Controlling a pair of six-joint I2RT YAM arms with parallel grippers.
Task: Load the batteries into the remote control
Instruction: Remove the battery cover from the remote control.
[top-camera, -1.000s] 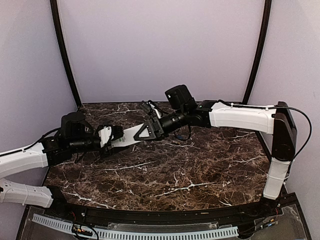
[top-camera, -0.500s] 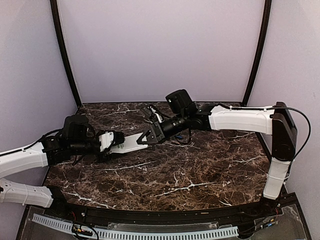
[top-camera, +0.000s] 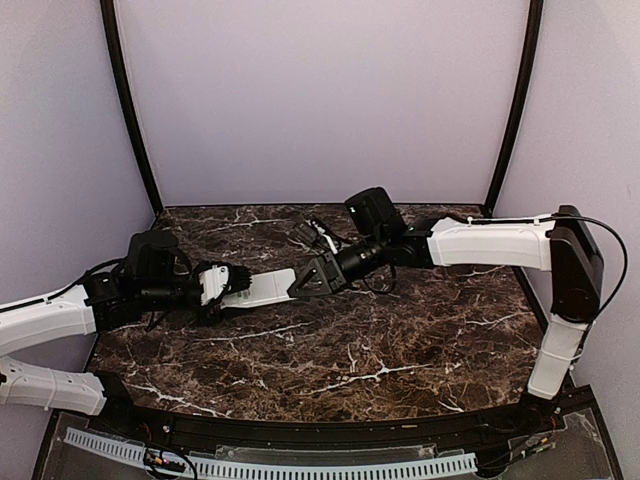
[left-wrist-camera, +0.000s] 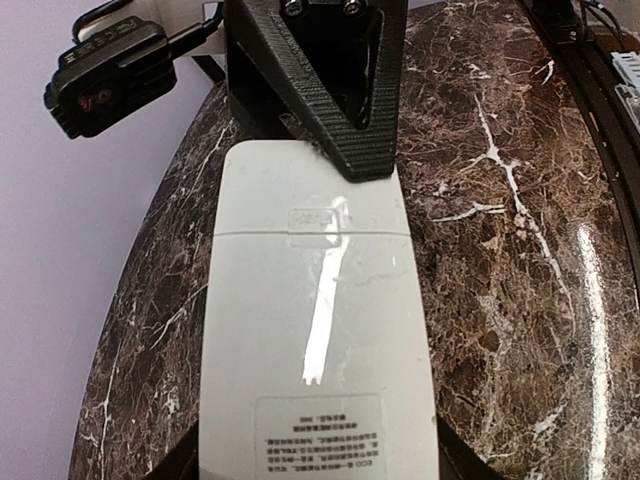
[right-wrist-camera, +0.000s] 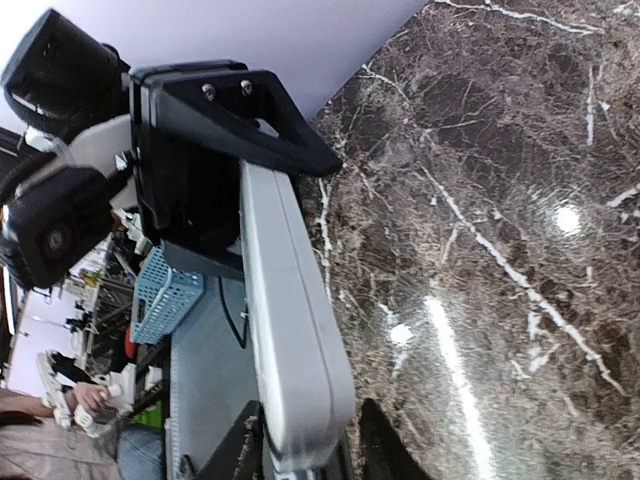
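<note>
White remote control (top-camera: 262, 291), back up, above counter (top-camera: 400, 340) — pinched at one end by left claw (top-camera: 235, 285), right claw's jaws around the other.

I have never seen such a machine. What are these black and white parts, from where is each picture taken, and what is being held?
These are two robot arms at a dark marble-patterned table. The wide picture comes from a fixed camera above and behind them; the other two come from a camera on each wrist. The left arm holds one end of a flat white plastic remote control in its jaws, its labelled back facing that wrist's camera. The right arm has its jaws around the other end; whether they grip it I cannot tell.
</note>
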